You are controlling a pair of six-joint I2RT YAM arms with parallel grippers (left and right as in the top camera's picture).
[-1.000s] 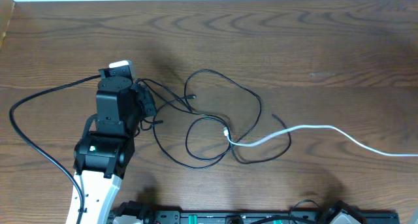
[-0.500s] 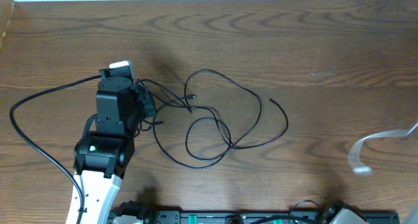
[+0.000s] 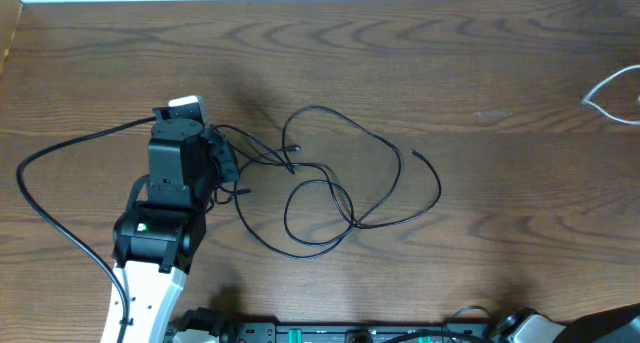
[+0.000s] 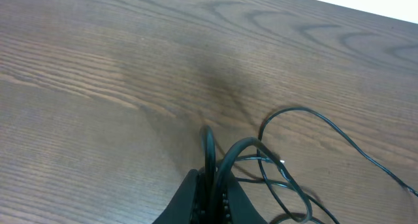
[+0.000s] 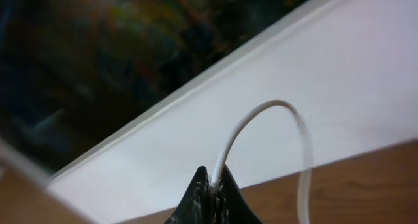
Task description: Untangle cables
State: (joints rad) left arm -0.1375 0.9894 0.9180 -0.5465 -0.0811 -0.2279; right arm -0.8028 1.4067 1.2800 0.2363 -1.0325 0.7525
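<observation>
1. A dark wooden table (image 3: 420, 43).
2. The left gripper (image 4: 212, 183) is pinched shut on the black cable (image 3: 399, 163), which lies looped loosely at mid-table.
3. The right gripper (image 5: 212, 178) is clamped on the white cable (image 5: 274, 103), lifted at the far right edge.

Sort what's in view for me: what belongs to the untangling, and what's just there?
Job: thin black cable in loops, pinched in the left gripper; thin white cable, pinched in the right gripper.
Just there: thick black arm wire; brown wooden table; black base rail.
</observation>
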